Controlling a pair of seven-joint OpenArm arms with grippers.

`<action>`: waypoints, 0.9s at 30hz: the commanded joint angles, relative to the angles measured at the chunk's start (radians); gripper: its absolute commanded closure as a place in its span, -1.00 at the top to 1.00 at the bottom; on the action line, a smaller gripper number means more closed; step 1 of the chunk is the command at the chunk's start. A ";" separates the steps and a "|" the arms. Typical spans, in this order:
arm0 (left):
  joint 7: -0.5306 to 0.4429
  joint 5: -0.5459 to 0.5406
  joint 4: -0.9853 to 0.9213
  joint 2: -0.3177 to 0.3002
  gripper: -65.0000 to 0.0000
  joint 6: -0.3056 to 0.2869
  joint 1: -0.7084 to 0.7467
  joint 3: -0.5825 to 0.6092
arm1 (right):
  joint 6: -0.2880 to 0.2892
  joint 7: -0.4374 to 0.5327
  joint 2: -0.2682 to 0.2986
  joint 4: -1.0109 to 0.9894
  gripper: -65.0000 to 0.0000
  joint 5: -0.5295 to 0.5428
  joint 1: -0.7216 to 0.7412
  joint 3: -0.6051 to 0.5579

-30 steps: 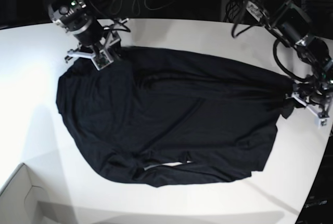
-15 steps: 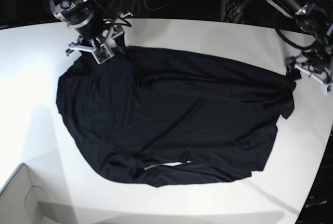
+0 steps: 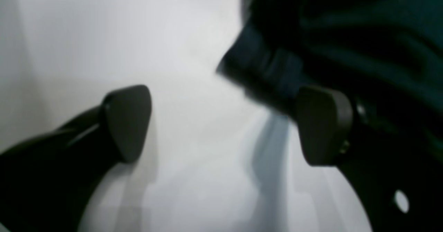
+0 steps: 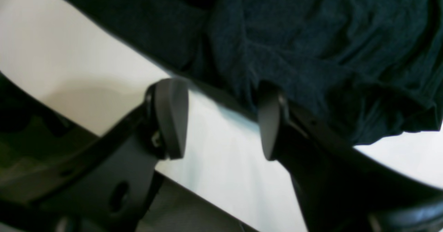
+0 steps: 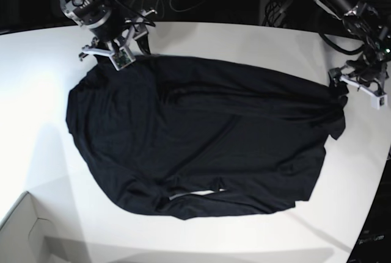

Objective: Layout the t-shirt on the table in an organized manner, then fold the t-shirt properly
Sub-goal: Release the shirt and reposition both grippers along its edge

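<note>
Lying spread but rumpled across the table, the t-shirt needs smoothing. Left gripper gapes wide, empty, at its right edge; right gripper parted, empty, far left. Regrasp corners, pull outward evenly.

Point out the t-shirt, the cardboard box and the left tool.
t-shirt (image 5: 201, 135), base view, middle of the black fabric.
cardboard box (image 5: 21, 235), base view, its pale rim at the bottom left corner.
left tool (image 3: 223, 124), left wrist view, midway between its open fingertips.
</note>
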 commanded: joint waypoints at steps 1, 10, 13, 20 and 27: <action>-0.002 -0.008 0.005 -0.012 1.00 0.002 -0.016 0.000 | -0.002 0.024 0.001 0.020 0.01 0.012 -0.005 0.002; -0.003 -0.008 -0.084 -0.012 1.00 0.002 -0.082 0.001 | -0.002 0.024 0.002 0.017 0.01 0.012 -0.005 0.002; -0.003 -0.008 -0.123 -0.012 1.00 0.002 -0.093 0.003 | -0.002 0.024 0.002 0.017 0.01 0.012 -0.003 0.002; -0.061 -0.014 -0.133 -0.012 0.98 0.002 -0.082 0.072 | -0.002 0.024 0.002 0.019 0.01 0.012 -0.002 0.002; -0.098 -0.008 -0.133 0.004 0.93 0.002 -0.059 0.075 | -0.002 0.024 0.002 0.017 0.02 0.012 -0.002 0.002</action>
